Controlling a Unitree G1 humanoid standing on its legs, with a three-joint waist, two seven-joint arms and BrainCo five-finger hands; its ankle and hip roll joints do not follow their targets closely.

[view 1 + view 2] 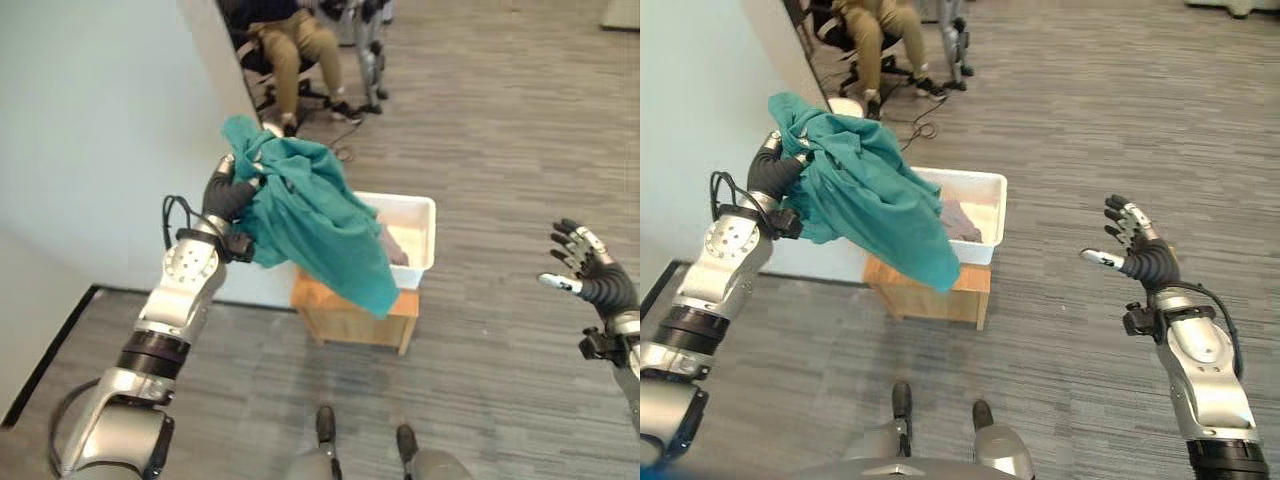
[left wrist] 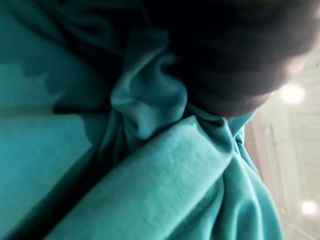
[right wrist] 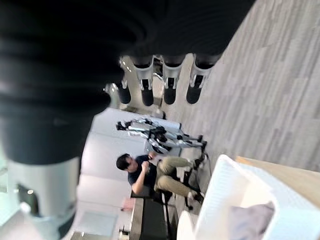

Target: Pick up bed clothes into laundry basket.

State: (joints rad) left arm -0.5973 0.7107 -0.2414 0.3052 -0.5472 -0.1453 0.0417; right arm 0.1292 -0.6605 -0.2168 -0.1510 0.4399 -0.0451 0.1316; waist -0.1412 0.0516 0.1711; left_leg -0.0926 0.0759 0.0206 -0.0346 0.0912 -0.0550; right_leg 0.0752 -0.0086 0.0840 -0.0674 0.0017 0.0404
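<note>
One teal garment [image 1: 320,225], one white laundry basket [image 1: 415,232], one wooden stand [image 1: 352,310]. Left hand [image 1: 228,195] clenched round garment's bunched top; cloth hangs below and right of it, in front of basket's near corner. Right hand [image 1: 1132,248] well right of basket, fingers spread, empty. One seated person [image 1: 290,45] beyond.

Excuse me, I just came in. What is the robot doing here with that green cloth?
The robot's left hand holds a teal cloth up in the air, its lower end hanging in front of a white laundry basket on a small wooden table. A greyish garment already lies in the basket. The right hand is open, off to the side. A person sits in the background.
</note>
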